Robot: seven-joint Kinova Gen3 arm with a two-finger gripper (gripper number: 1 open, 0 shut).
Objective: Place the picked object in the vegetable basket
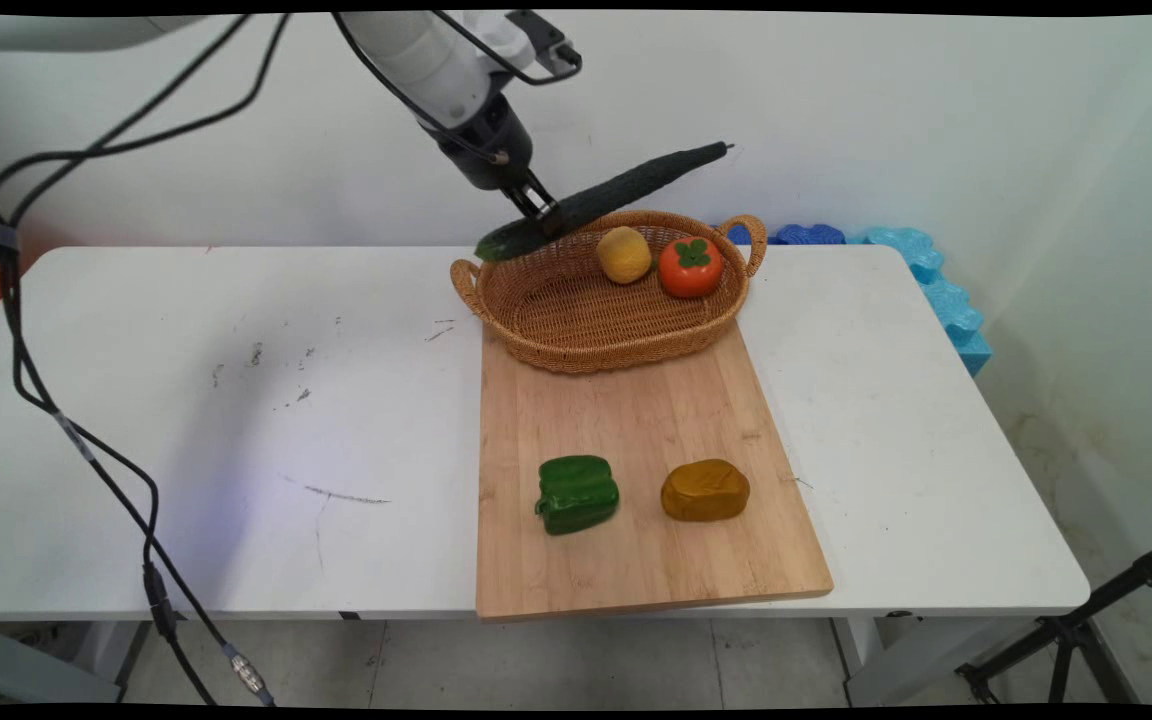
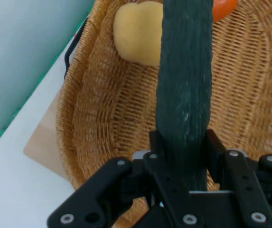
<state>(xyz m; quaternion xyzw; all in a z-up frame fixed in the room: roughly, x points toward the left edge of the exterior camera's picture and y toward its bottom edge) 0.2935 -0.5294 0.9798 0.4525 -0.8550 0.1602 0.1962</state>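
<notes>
Gripper (image 1: 543, 212) jaws clamped near the lower end of a long cucumber (image 1: 604, 200), tilted above the basket (image 1: 496, 300) rim; looks stiff, light, bumpy, off-centre hold likely levers.

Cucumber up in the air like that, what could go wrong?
The gripper grips the cucumber near one end, so the long tilted free end could swing or slip out. It hangs over the basket rim, so it might land on the rim and roll off, or bump the lemon and persimmon.

Main view looks down across table (image 1: 236, 400); hand view closes on shared basket (image 1: 576, 320).
</notes>
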